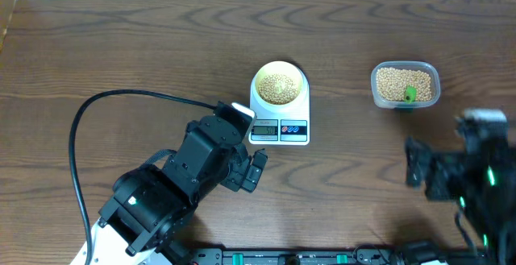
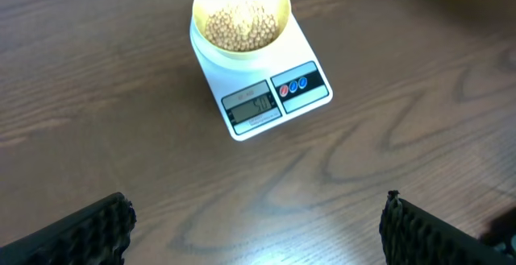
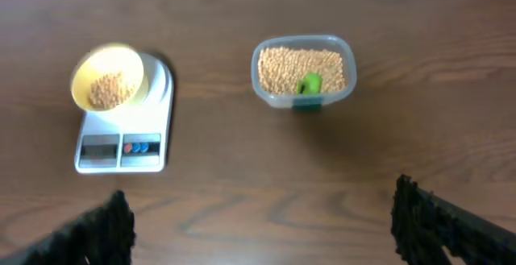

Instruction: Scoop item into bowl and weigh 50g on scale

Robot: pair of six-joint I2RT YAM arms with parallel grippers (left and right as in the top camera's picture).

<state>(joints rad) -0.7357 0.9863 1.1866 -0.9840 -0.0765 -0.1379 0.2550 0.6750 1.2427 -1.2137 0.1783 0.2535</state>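
Beans (image 1: 280, 86) in bowl (image 1: 260, 77) atop scale (image 1: 280, 131), ahead of left gripper (image 2: 256, 200), jaws spread wide, empty. Farther right, tub (image 1: 375, 84) with more beans and green scoop (image 1: 409, 95), ahead of right gripper (image 3: 260, 191), jaws likewise spread, empty.

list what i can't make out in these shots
Display on the scale: digits too small and blurred in right wrist view.
Green object in the tub: partly buried in beans, shape unclear.
Left gripper and right gripper: fingers cut off by the bottom edge in wrist views.
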